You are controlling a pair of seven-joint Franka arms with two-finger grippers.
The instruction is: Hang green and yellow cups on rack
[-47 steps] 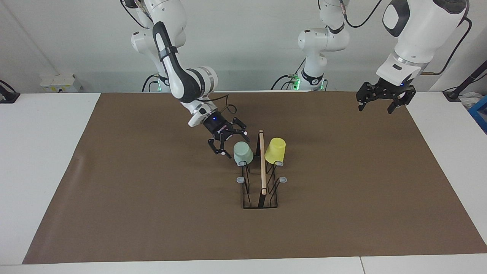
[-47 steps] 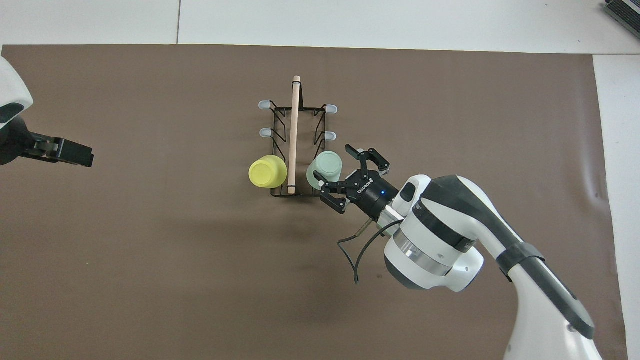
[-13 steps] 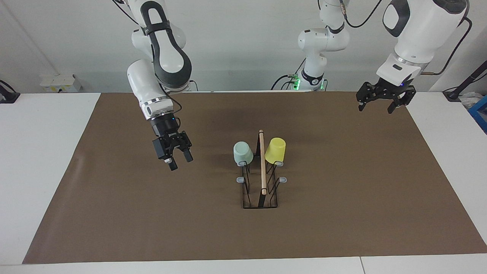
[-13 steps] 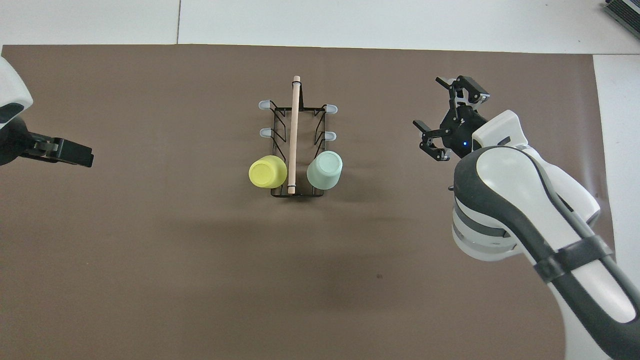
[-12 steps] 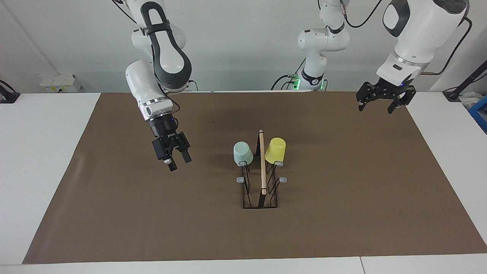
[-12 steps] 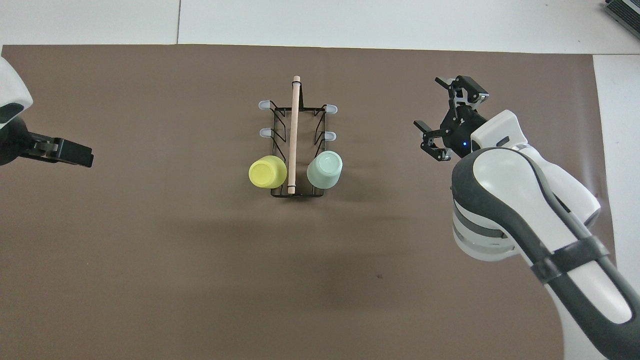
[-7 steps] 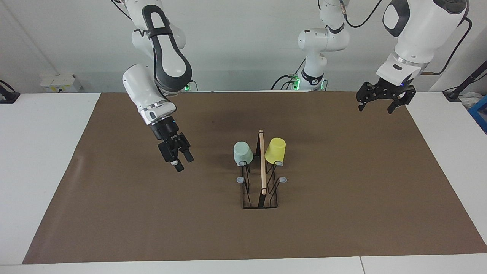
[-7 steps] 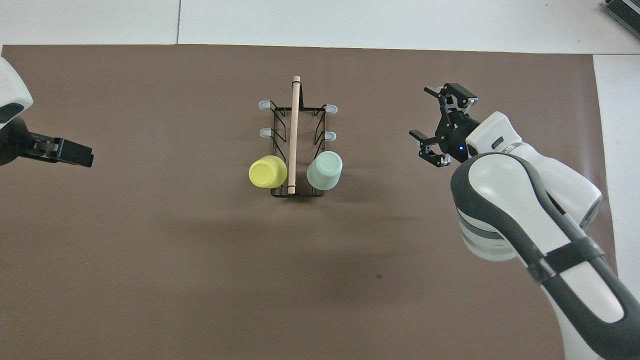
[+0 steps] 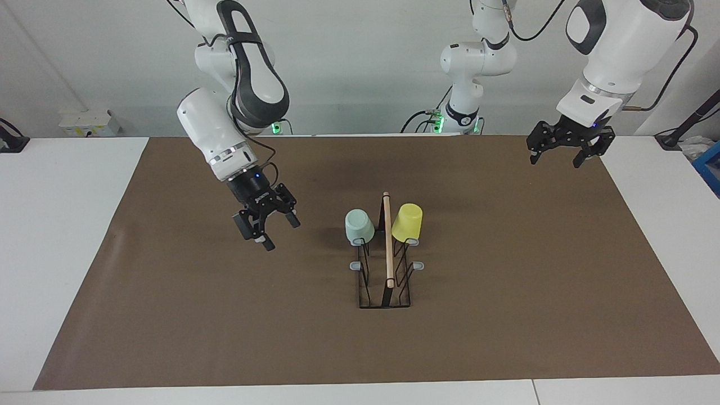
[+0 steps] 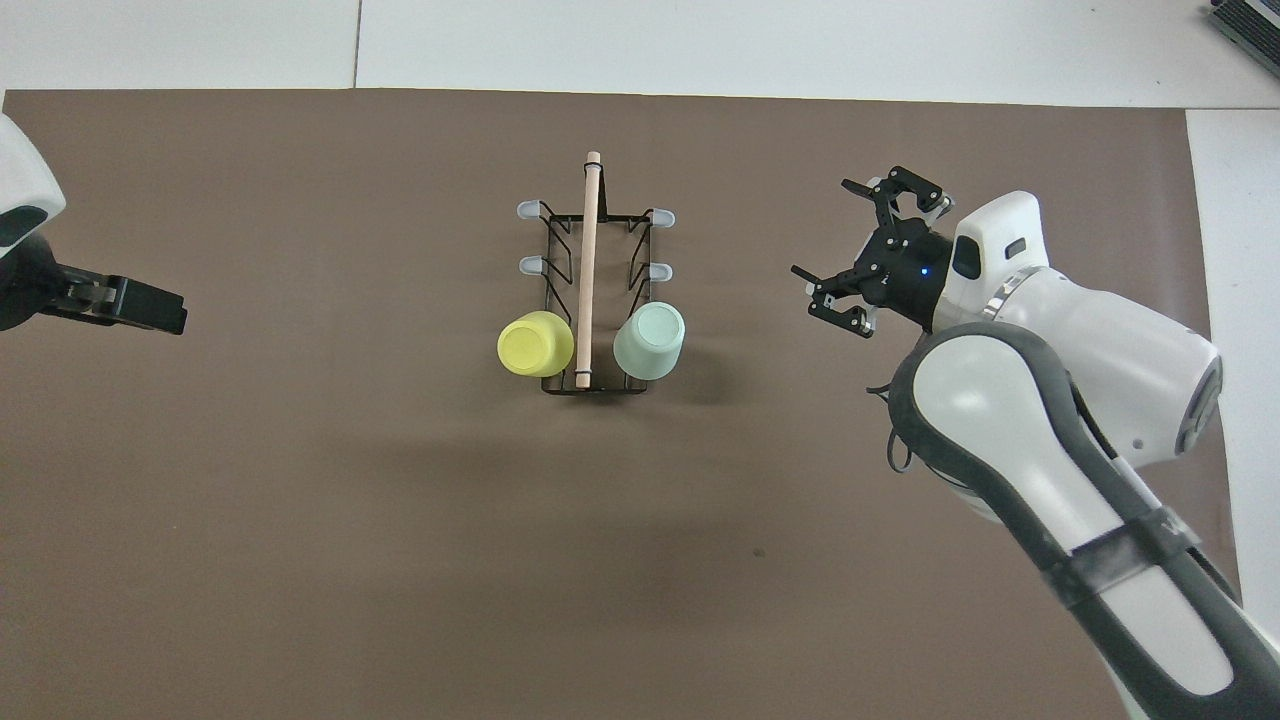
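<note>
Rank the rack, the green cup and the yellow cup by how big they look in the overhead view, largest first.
1. rack, clearly the largest, running well past both cups.
2 and 3. yellow cup and green cup: they look about alike, both hung upside down on the rack's prongs nearest the robots, so no ranking between them.

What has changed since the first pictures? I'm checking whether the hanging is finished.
The right gripper, open and empty, has drawn away from the green cup toward its own end of the table. Both cups, the yellow cup included, stayed on the rack. The left gripper waits, open, unmoved.
</note>
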